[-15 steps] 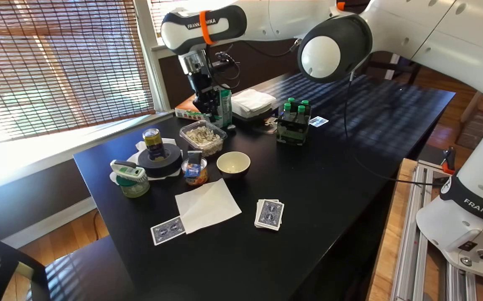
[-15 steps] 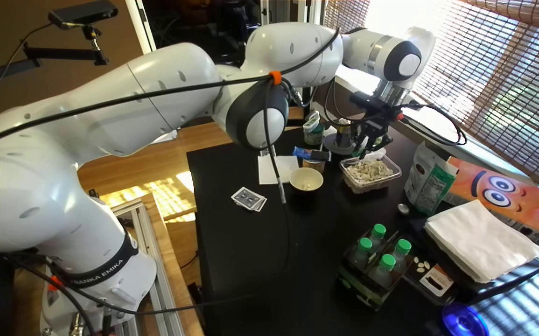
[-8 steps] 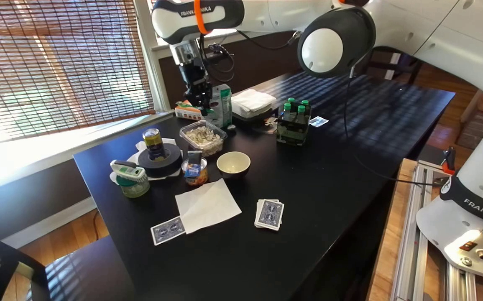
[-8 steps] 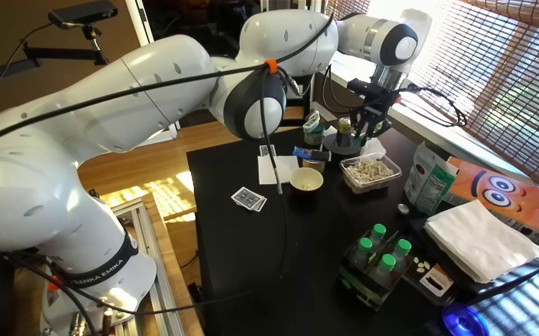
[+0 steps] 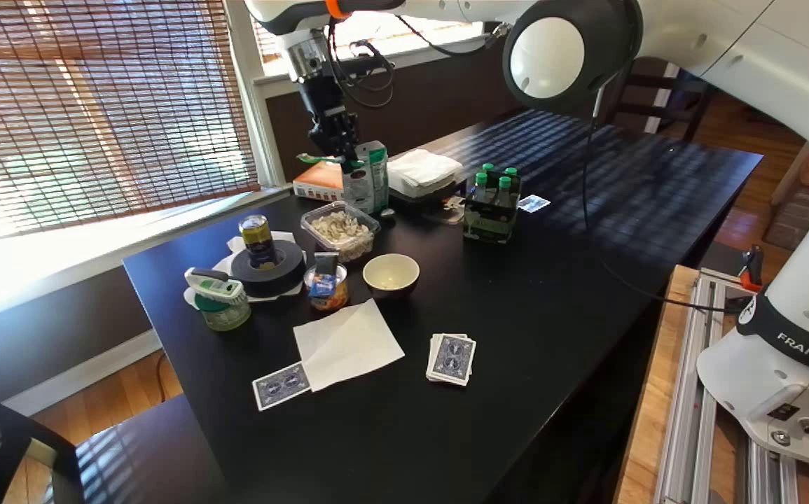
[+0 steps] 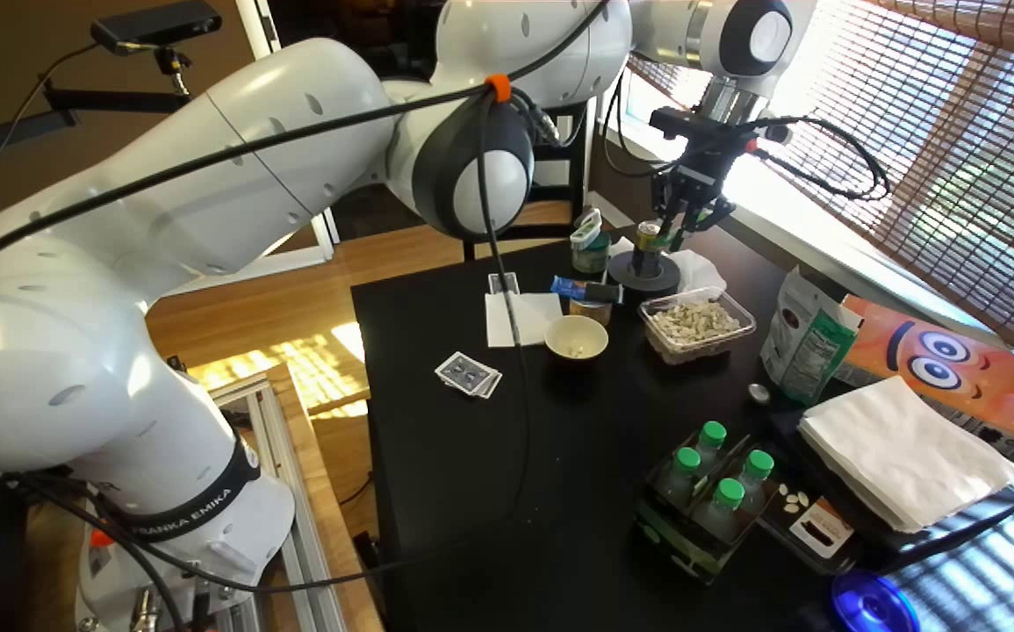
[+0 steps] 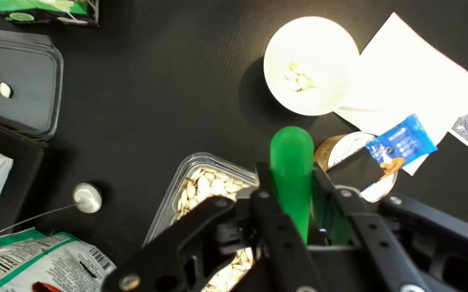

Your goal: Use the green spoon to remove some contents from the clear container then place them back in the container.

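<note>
The gripper [image 7: 292, 174] is closed on the green spoon [image 7: 291, 150], pinching it by the handle between two fingers, so that the rounded end pokes out on one side and the head [image 5: 315, 159] juts the other way, toward the blinds [image 5: 103, 105]. I'd judge the grip is meant to leave the head free for dipping, and the near-level pose to keep a load from sliding off; from here I can't make out whether it carries anything. The spoon hangs higher than the clear container [image 6: 693, 353], apart from it; whether it is straight above, I can't tell. The container sits open-topped and well filled with pale seeds [image 7: 201, 186], which suits scooping from above. Just beside it, on the side away from the blinds, stands a pale bowl [image 5: 391, 269] with a few similar seeds in the bottom, likely set close to catch what comes out of the container. Those few suggest some removing is done and the return may be left, though that's a guess. Also near the container, a short can [image 5: 337, 299] bears a blue packet [image 7: 402, 142], and opposite stands a pouch [image 6: 805, 338]; a wide swing could knock either, so a straight descent looks safer.
</note>
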